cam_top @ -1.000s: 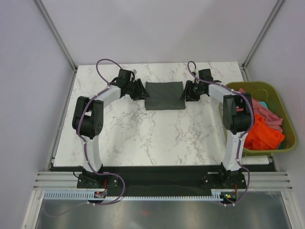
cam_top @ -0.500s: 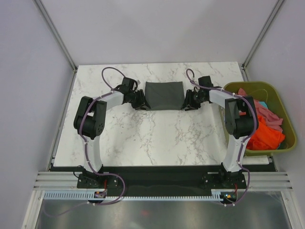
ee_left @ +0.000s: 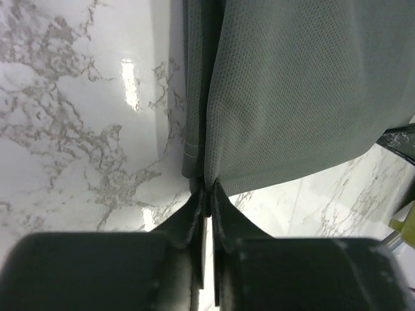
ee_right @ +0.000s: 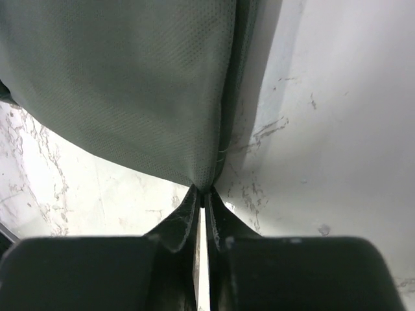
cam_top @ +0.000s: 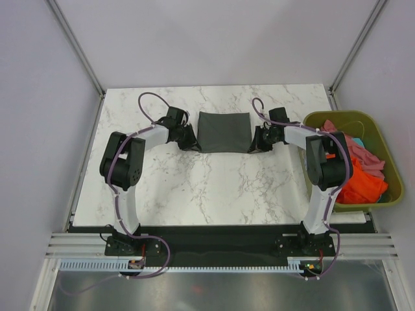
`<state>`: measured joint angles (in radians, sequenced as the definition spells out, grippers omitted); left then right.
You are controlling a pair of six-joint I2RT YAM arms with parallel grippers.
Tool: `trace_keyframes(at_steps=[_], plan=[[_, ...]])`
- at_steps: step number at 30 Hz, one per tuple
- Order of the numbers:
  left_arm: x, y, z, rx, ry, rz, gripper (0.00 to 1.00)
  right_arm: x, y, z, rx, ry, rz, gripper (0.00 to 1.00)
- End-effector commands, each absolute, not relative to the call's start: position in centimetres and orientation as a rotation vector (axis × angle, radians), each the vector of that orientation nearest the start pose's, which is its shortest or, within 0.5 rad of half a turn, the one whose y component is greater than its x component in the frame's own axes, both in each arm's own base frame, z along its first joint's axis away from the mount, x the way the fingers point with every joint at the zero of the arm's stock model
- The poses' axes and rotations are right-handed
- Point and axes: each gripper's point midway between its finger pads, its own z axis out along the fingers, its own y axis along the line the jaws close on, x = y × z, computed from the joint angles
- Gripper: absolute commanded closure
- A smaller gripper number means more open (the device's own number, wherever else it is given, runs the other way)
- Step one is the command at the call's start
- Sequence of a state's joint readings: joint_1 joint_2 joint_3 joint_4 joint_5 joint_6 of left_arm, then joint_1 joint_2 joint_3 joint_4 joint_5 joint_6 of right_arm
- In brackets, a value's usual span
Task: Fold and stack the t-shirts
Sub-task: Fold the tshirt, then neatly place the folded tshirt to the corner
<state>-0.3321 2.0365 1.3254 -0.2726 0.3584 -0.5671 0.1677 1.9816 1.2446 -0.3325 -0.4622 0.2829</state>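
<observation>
T-shirt (cam_top: 224, 131), one, grey, pinched by left claw (ee_left: 205, 192), right claw (ee_right: 203, 192).

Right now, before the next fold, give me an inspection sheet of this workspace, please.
Surface: white marble table, glossy.
Job's things: dark grey t-shirt folded flat at the far middle; orange t-shirt and pink t-shirt heaped in the olive-green bin beside the table's right edge.
Clutter: nothing seen.
Pincers: left pincer and right pincer each shut on a near corner of the dark grey t-shirt.
Cables: purple cables loop above both arms, off the cloth.
Surroundings: pale walls, metal frame posts.
</observation>
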Motion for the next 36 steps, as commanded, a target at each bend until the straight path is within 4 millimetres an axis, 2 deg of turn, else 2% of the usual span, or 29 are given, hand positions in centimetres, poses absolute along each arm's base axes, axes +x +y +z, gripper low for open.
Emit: trace_keyframes(at_steps=[1,2,3,5,6,7,10,11,12,13,14,15,17,18,20,29,36], plan=[[40.9,-21.8,4.9,-0.198,2.626,-0.736,0.78,39.9,15.4,3.1,-0.021,2.630,0.715,0.89],[40.9,-22.2,5.6,-0.171,2.615,-0.768,0.69,39.9,15.5,3.5,-0.016,2.622,0.719,0.77],[41.0,-22.3,6.1,-0.153,2.605,-0.787,0.57,40.0,15.5,4.0,-0.010,2.614,0.723,0.70],[42.1,-22.3,7.2,-0.152,2.571,-0.794,0.57,40.2,15.8,5.7,-0.016,2.574,0.749,0.53],[42.0,-22.9,7.7,-0.100,2.564,-0.842,0.50,40.2,15.8,6.8,-0.019,2.550,0.759,0.51],[42.7,-23.3,8.6,-0.053,2.535,-0.866,0.49,40.1,16.0,7.5,-0.025,2.537,0.768,0.49],[44.2,-22.9,8.7,-0.057,2.517,-0.864,0.47,39.7,16.0,9.6,-0.034,2.497,0.769,0.42],[44.6,-23.0,8.9,-0.039,2.510,-0.881,0.46,39.5,16.0,9.9,-0.035,2.491,0.767,0.30],[45.0,-22.8,7.7,-0.041,2.529,-0.885,0.46,39.4,15.9,10.4,-0.038,2.482,0.768,0.29],[46.0,-23.1,8.4,-0.020,2.503,-0.905,0.46,39.2,16.0,11.2,-0.042,2.468,0.770,0.29],[46.2,-23.2,8.2,-0.013,2.503,-0.939,0.46,39.2,16.0,11.6,-0.045,2.460,0.771,0.29],[46.4,-23.3,7.0,-0.018,2.526,-0.954,0.47,39.2,16.0,11.9,-0.039,2.454,0.772,0.29],[47.2,-23.8,7.1,-0.008,2.516,-0.991,0.48,39.1,16.1,13.0,-0.047,2.432,0.776,0.29],[47.4,-23.9,6.2,-0.012,2.529,-0.994,0.48,39.1,16.0,13.4,-0.049,2.421,0.774,0.30],[47.9,-24.3,6.0,-0.005,2.526,-1.013,0.49,39.0,16.1,13.9,-0.054,2.411,0.774,0.30],[48.7,-23.1,2.9,-0.040,2.573,-0.891,0.49,38.9,16.3,14.5,-0.061,2.395,0.766,0.31],[49.9,-21.7,2.8,-0.088,2.561,-0.791,0.49,38.7,16.7,15.2,-0.073,2.382,0.767,0.32]])
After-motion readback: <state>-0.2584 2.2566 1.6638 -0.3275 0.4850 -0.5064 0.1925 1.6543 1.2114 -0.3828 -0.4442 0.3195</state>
